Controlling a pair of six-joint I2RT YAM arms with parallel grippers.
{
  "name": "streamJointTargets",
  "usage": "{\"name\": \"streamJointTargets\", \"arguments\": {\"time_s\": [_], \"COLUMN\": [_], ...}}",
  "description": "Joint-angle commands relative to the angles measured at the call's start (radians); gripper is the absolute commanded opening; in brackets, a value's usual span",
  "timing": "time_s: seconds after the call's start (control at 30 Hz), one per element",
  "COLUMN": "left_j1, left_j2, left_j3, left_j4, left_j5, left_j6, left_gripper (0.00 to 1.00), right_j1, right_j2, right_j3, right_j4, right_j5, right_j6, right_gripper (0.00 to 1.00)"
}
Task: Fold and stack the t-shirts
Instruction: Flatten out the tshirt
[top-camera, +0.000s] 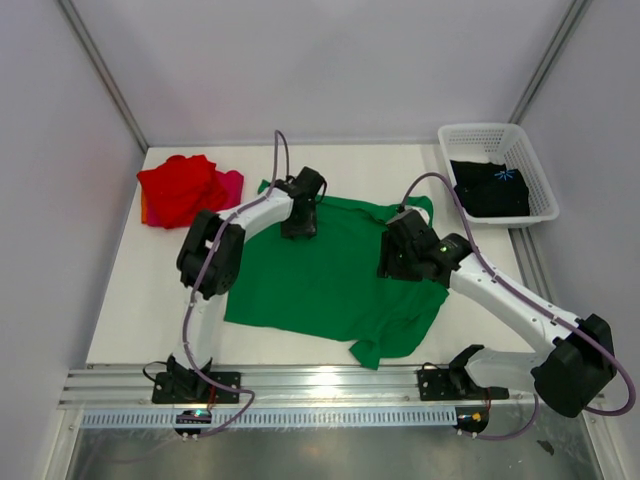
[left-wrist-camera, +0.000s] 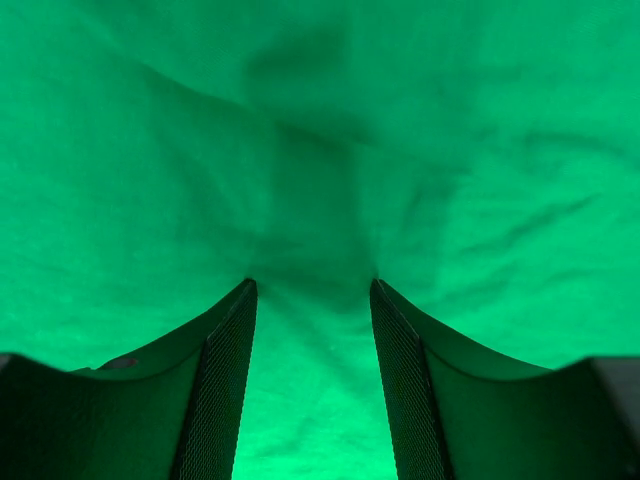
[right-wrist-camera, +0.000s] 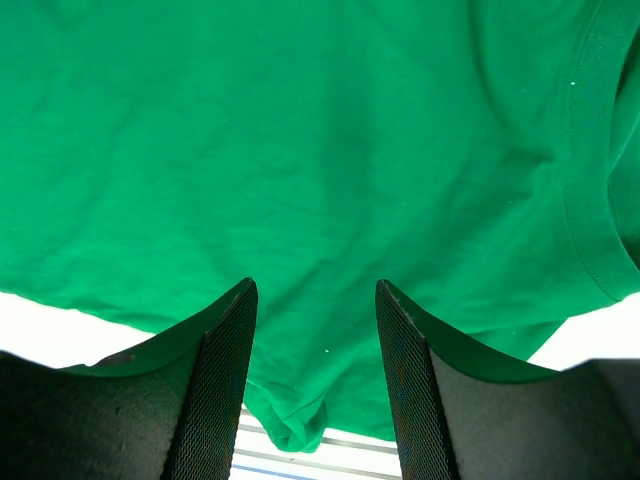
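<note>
A bright green t-shirt lies spread in the middle of the table, with a bunched corner at its near right. My left gripper is open, low over the shirt's far left part; green cloth fills the left wrist view, and nothing is between its fingers. My right gripper is open over the shirt's right side, near a hemmed edge, and is empty. A red t-shirt lies on a magenta-pink one at the far left. A black t-shirt with a blue print lies in the basket.
A white lattice basket stands at the far right corner. White table shows around the green shirt. A metal rail carrying the arm bases runs along the near edge. Grey walls enclose the back and sides.
</note>
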Motion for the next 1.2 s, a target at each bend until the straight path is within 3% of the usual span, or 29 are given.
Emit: {"name": "streamJointTargets", "arguments": {"time_s": [0.0, 0.7, 1.17], "left_j1": [0.006, 0.141, 0.268], "left_j2": [0.037, 0.042, 0.008], "left_j3": [0.041, -0.034, -0.073], "left_j4": [-0.009, -0.187, -0.199], "left_j5": [-0.041, -0.254, -0.274], "left_j6": [-0.002, -0.146, -0.161], "left_gripper": [0.52, 0.51, 0.49], "right_j1": [0.004, 0.004, 0.005], "right_j2": [-0.021, -0.018, -0.018], "right_j3": [0.038, 0.058, 0.052], "right_j4": [-0.014, -0.037, -0.031], "right_j5": [0.034, 0.077, 0.074], "right_j6": [-0.009, -0.055, -0.085], "right_gripper": [0.55, 0.55, 0.55]}}
